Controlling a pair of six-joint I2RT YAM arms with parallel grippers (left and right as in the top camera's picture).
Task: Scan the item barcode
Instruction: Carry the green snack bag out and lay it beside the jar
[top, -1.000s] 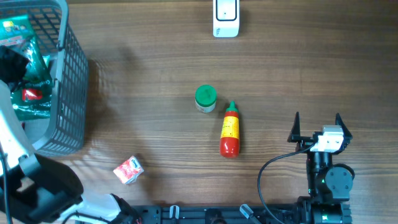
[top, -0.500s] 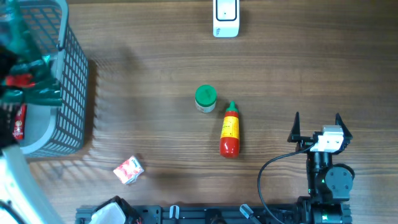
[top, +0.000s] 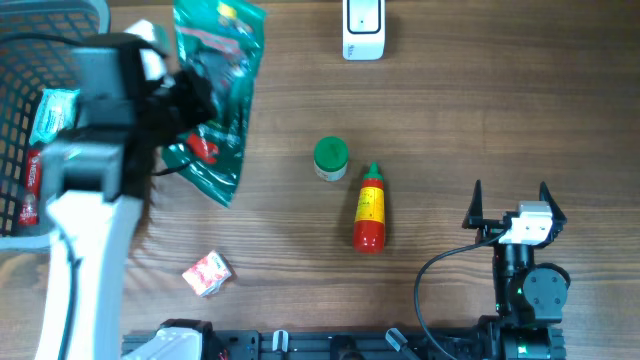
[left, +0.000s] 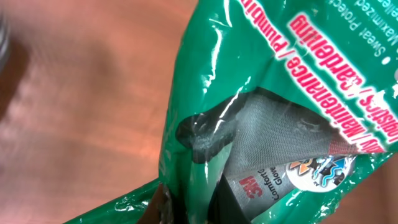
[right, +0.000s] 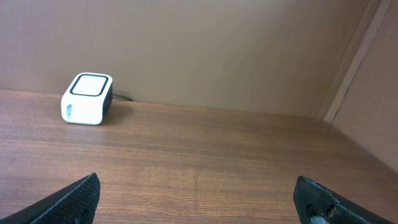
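Packet (top: 218, 60), clamped in left hand (top: 195, 105), has come out of basket (top: 85, 12); right hand (top: 510, 192) gapes.

**What else sits on my table**

Near the middle of the wooden table (top: 500, 110) I see a small jar with a green lid (top: 330, 158), standing upright. Just beside it, a little to my right and nearer me, a red sauce bottle (top: 371, 210) lies on its side with its green cap towards the jar and its yellow label up. Whether the two touch I cannot tell. Well apart from both, towards my left front, lies a small red-and-white packet (top: 206, 272). At the far left corner stands a grey wire basket (top: 40, 12). Inside it I make out a green-and-white pouch (top: 52, 112) and something red (top: 30, 195). Beyond the table rises a plain brown board (right: 217, 50).
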